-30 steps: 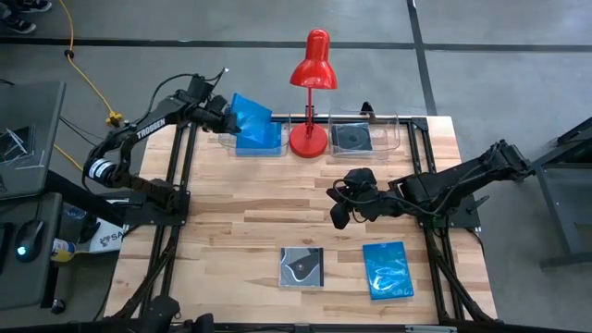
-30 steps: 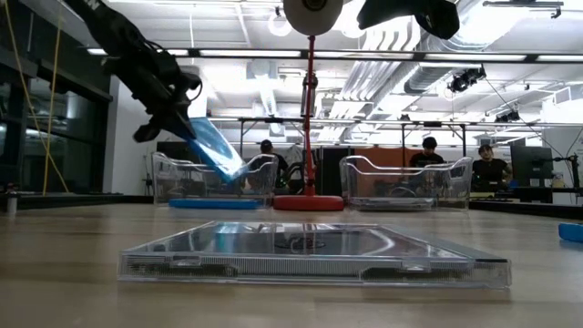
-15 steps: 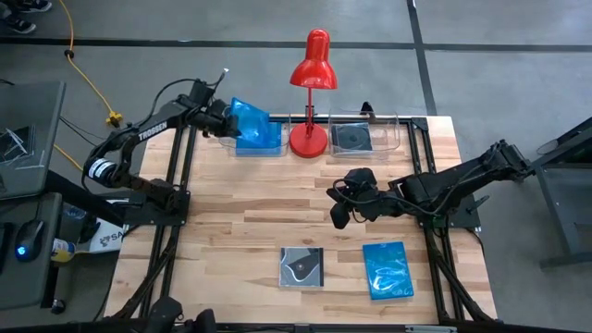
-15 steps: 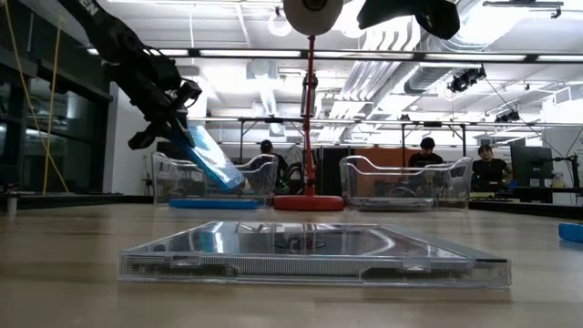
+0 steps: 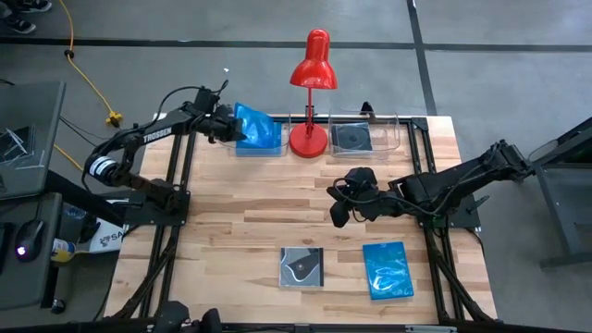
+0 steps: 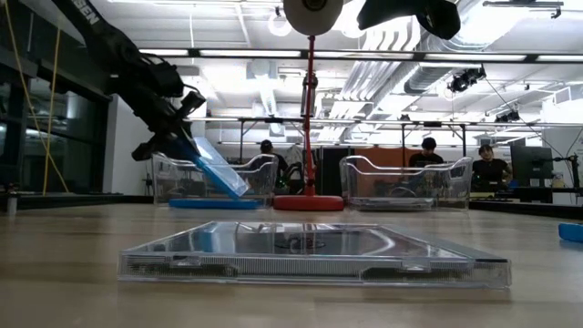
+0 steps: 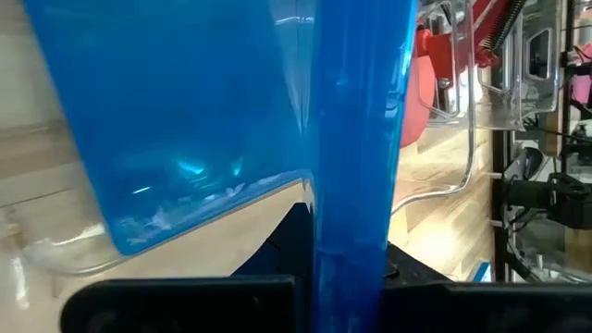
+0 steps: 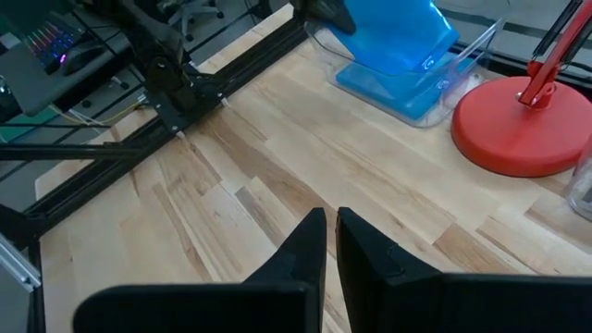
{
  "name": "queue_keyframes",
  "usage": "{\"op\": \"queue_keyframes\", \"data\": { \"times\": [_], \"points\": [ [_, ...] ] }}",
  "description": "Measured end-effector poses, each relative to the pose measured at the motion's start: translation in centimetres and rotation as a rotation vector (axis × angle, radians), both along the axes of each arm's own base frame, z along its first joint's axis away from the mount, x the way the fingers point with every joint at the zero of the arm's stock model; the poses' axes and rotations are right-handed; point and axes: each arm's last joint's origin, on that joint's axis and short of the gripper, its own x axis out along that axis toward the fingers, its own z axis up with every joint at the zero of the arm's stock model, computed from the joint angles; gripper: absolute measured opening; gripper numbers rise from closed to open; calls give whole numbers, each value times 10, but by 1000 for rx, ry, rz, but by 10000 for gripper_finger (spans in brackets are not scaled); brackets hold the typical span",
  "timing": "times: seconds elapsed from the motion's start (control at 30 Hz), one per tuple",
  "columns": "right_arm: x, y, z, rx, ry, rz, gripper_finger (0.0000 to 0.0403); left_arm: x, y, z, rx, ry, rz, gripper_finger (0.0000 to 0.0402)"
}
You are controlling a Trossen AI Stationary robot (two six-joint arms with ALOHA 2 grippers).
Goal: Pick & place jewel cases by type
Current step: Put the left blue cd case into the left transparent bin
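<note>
My left gripper [image 5: 228,127] is at the table's far left, shut on a glossy blue jewel case [image 5: 255,127] that slants down into the left clear tray [image 5: 225,141]. A second blue case [image 6: 214,203] lies flat in that tray. The right clear tray [image 5: 393,135] has a dark case [image 5: 351,139] lying in it. A dark grey case with a white swirl [image 5: 302,267] and a blue patterned case [image 5: 387,270] lie flat near the table's near edge. My right gripper [image 5: 340,211] hovers shut above mid-table, holding nothing. My left gripper pinches the blue case between its two fingers at the case's upper edge [image 7: 356,231], coming slantwise down from the table's left. The case is tilted, its lower edge [image 6: 239,189] down inside the tray. Whether that edge touches the case lying there, I cannot tell.
A red desk lamp [image 5: 312,74] stands between the two trays at the far edge, its round base [image 5: 308,141] on the table. Bare wood lies across the table's middle and left half. People sit at desks in the room beyond the table.
My left gripper has moved down and a little toward the lamp, staying shut on the blue case. The case has sunk with it, and its lower edge now sits deeper in the left tray. My right arm has kept still.
</note>
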Motion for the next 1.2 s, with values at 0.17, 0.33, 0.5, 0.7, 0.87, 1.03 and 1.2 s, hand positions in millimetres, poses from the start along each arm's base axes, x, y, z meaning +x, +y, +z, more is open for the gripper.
{"op": "queue_keyframes", "data": {
  "times": [0.17,0.33,0.5,0.7,0.87,1.03,1.2],
  "points": [
    [0,0,0,3,-2,-3,12,9,1,-3,10,-14,-15,17],
    [0,0,0,14,-7,-10,12,11,2,-7,-2,-3,-15,17],
    [0,0,0,14,-7,-10,12,10,2,-7,4,-1,-18,17],
    [0,0,0,16,-7,-8,12,15,6,-2,65,-81,-70,18],
    [0,0,0,16,-7,-8,12,18,9,4,80,-158,-74,18],
    [0,0,0,16,-7,-8,12,17,8,3,53,-148,-59,18],
    [0,0,0,16,-6,-7,12,15,6,0,23,-112,-50,19]
  ]
}}
